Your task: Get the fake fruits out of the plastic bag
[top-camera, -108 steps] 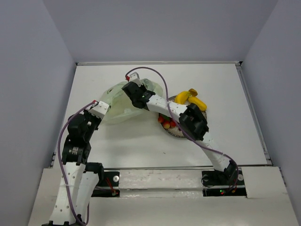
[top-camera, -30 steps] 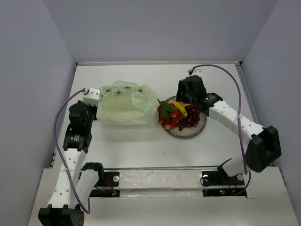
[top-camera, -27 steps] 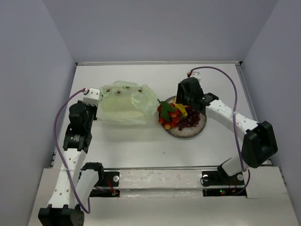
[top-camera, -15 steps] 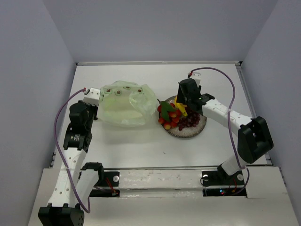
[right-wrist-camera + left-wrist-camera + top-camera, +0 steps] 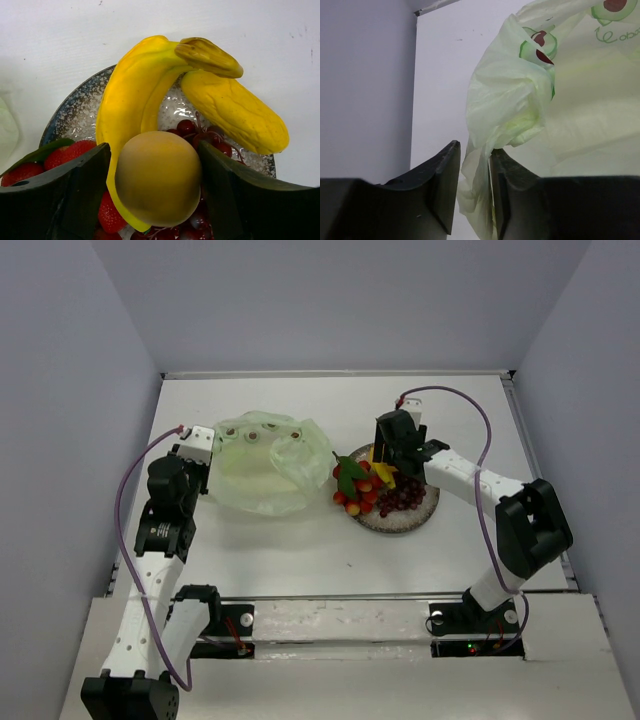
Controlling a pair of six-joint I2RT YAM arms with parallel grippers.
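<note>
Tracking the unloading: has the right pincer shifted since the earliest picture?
Yes: the right pincer moved rightward, from over the translucent pale green plastic bag to the round speckled grey plate.

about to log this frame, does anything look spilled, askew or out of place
Nothing looks spilled. The fake fruits are heaped on the plate, a round orange fruit sits between the right gripper's fingers, and a fold of the crumpled plastic bag hangs between the left gripper's fingers.

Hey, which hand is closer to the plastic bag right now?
Left. The left hand sits at the plastic bag's left edge, plastic between its fingers; the right hand hangs over the plate, off the bag's right side.
</note>
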